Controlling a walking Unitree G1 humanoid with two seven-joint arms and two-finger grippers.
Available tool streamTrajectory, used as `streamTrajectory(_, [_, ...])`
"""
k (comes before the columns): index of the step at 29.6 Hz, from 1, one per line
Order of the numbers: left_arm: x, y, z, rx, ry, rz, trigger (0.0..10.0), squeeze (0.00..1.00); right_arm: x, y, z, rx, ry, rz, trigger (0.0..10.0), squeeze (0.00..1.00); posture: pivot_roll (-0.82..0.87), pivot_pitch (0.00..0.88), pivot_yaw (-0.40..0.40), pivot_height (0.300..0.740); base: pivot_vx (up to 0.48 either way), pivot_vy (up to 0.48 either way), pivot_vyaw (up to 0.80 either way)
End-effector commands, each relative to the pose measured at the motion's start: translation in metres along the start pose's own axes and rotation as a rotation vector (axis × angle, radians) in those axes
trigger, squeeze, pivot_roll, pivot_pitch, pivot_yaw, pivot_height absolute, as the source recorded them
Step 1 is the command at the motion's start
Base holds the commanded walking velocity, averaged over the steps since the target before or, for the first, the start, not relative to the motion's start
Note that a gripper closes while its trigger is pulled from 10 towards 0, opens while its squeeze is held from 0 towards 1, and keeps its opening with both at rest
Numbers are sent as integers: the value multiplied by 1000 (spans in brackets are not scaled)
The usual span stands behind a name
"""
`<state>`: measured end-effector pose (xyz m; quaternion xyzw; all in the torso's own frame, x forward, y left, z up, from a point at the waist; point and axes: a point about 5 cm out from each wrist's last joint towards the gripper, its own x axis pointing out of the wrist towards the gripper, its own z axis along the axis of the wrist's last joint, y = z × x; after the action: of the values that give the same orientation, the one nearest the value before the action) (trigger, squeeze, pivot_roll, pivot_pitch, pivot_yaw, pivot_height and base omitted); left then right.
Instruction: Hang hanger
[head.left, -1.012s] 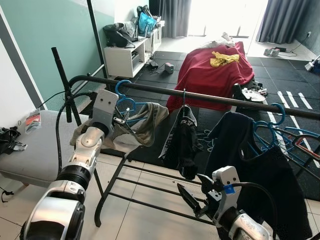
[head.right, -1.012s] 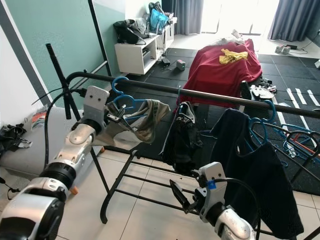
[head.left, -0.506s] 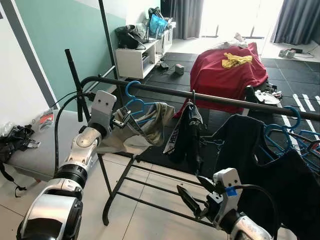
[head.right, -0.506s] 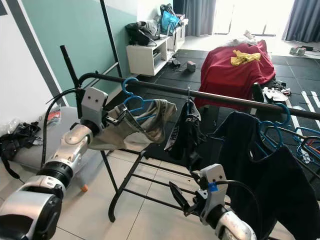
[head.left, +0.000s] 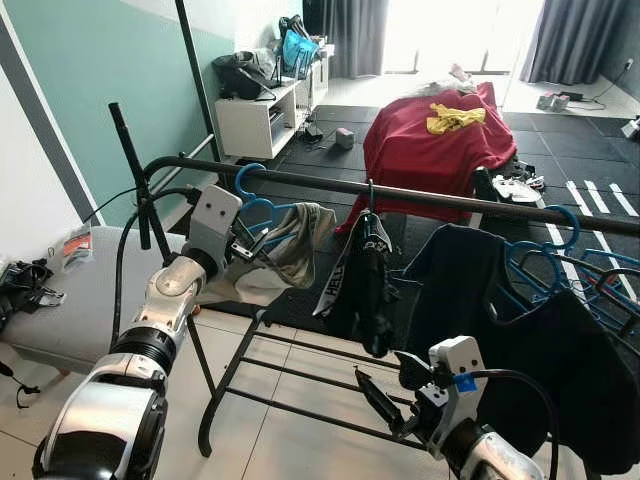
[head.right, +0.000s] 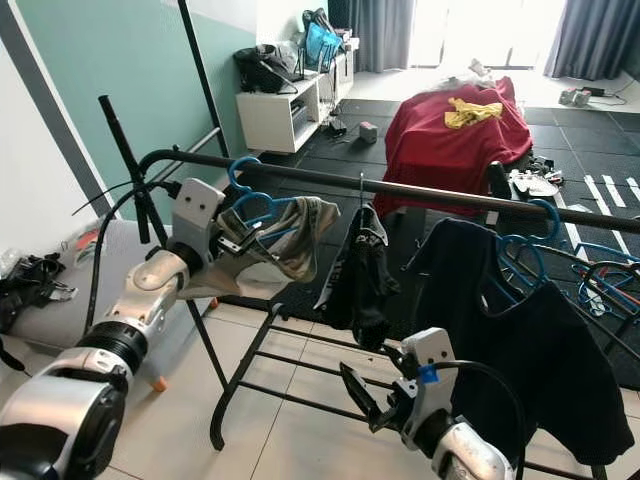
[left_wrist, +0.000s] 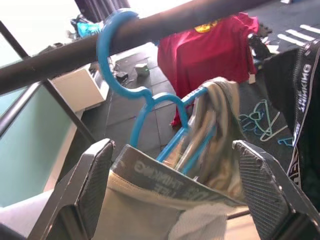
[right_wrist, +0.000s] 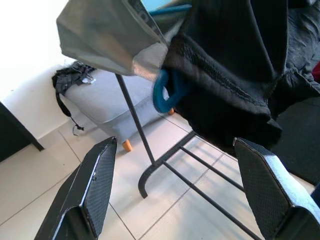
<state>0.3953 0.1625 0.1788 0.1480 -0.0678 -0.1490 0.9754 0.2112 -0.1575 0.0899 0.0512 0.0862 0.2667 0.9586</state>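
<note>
Blue hanger (head.left: 262, 205) with beige garment (head.left: 285, 250) draped on it, hook looped over black rail (head.left: 420, 196) near rail's left bend. In left wrist view hook (left_wrist: 116, 60) wraps the rail and probably bears on it; contact point blurred, hard to confirm. Left pincer (left_wrist: 175, 195) spread wide just below the rail, fingers (left_wrist: 92, 185) either side of garment waistband, not clamping anything. Compared with a second ago: hanger sat in the pincer's reach the same way, hook already by the rail; now pincer is still about as close and hanger appears to carry its own weight. Whole scene shifted between frames, so mostly camera motion, not object motion. Judgement: hanging essentially done, remaining step is clearing the left arm without snagging the cloth.

Further right along the rail: black shorts (head.left: 360, 285), then dark shirt (head.left: 500, 320) on another blue hanger (head.left: 545, 250). Right pincer (head.left: 385, 400) low, beneath the rail, over rack's lower bars (head.left: 300, 375), fingers apart, holding nothing. Grey ottoman (head.left: 70, 290) left of the rail; red-covered bed (head.left: 440, 140) beyond the rail.
</note>
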Motion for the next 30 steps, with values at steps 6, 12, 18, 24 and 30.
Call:
streamTrajectory(6, [3, 19, 6, 22, 46, 56, 10000, 0, -11, 9, 5, 23, -13, -2, 10000, 0, -192, 60, 50, 740, 0, 0, 0])
streamTrajectory(12, [5, 28, 13, 6, 54, 51, 10000, 0, -23, 17, 9, 33, -14, -3, 10000, 0, -240, 109, 53, 740, 0, 0, 0])
streamTrajectory(18, [5, 36, 12, -33, 99, 74, 10000, 0, -31, 27, 12, 50, -11, 2, 10000, 0, -260, 138, 44, 740, 0, 0, 0])
streamTrajectory(24, [3, 38, 7, -87, 126, 107, 10000, 0, -35, 32, 14, 57, -6, 7, 10000, 0, -272, 148, 40, 740, 0, 0, 0])
streamTrajectory(30, [2, 37, 3, -105, 144, 114, 10000, 0, -37, 34, 14, 66, 7, 8, 10000, 0, -267, 148, 36, 740, 0, 0, 0])
